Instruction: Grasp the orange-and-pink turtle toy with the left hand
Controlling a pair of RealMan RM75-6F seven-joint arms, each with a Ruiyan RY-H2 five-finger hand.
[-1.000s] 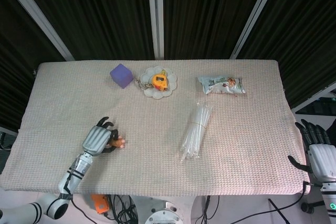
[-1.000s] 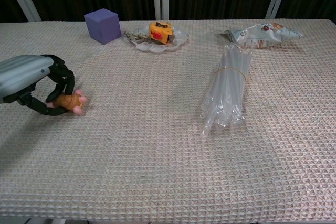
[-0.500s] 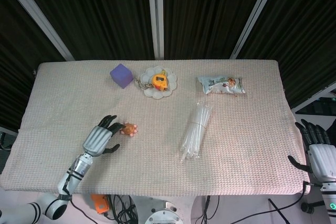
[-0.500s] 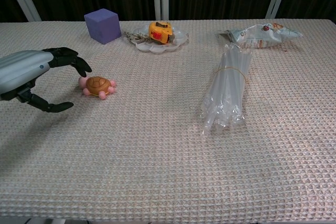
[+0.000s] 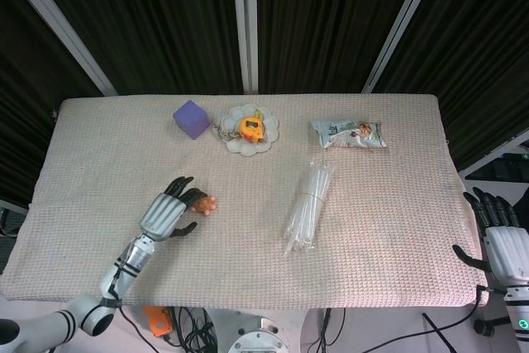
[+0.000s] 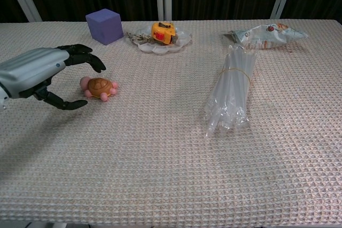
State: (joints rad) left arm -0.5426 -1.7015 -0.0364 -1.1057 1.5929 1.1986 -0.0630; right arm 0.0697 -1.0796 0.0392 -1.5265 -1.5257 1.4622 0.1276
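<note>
The orange-and-pink turtle toy (image 6: 99,87) (image 5: 202,202) lies flat on the woven table cover, left of centre. My left hand (image 6: 51,75) (image 5: 169,212) hovers just to its left, open, with fingers stretched over the turtle's top and the thumb low in front. No finger visibly touches the toy. My right hand (image 5: 501,241) is off the table's right edge in the head view, open with fingers spread and holding nothing.
A purple cube (image 6: 104,25) stands at the back left. Beside it is a white scalloped dish (image 6: 170,43) holding an orange tape measure (image 6: 162,32). A bundle of clear tubes (image 6: 231,88) lies centre right, and a snack packet (image 6: 267,34) sits behind it.
A second ago my left hand gripped the turtle. It then let go, and the toy now lies further right on the cloth. The open hand has since moved right toward it.
</note>
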